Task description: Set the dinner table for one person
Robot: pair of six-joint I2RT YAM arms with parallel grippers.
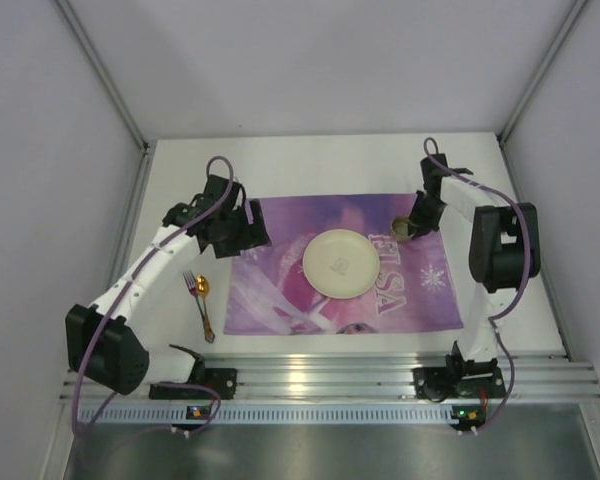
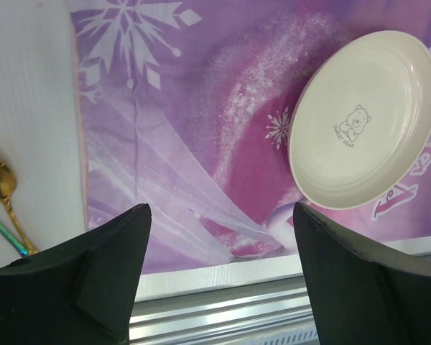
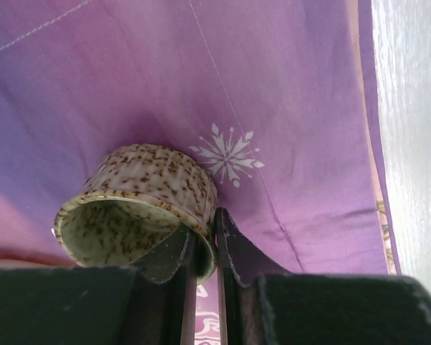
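Our white desk (image 1: 330,165) lies flat under both arms, its ribbed aluminium rail (image 1: 330,375) along the near edge. On it a purple placemat (image 1: 280,290) carries a cream plate (image 1: 340,263) at its middle. Our right jaws stand narrow, pinching the rim of a speckled cup (image 3: 140,194) near the mat's far right corner. Our left jaws gape wide, holding nothing, above the mat's left part. A gold spoon (image 1: 204,288) and a fork (image 1: 190,280) lie on the bare desk just left of the mat.
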